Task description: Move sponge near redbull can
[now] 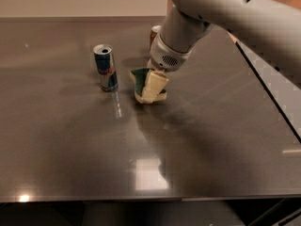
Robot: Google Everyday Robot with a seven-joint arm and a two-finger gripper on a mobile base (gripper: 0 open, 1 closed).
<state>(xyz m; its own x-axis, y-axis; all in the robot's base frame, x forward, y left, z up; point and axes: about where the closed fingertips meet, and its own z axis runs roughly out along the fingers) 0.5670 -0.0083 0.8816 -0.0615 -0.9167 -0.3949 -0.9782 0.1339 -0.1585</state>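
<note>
Hand (152,88) pinching sponge (139,80) just beside redbull can (105,68), low over bench (70,140), possibly touching it. Sponge likely light, soft, squashy; best gripped across the foam edges.

Dark table (70,149), redbull can (106,68) upright, second can (154,32) farther back, pincer (151,86) gripping sponge (139,79), perhaps just above.

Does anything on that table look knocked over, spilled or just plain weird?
Nothing is spilled or toppled. The one odd thing is the sponge: it sits tilted on edge rather than flat, because the gripper is clamped on it, beside the upright redbull can. A second can is mostly hidden behind the arm.
</note>
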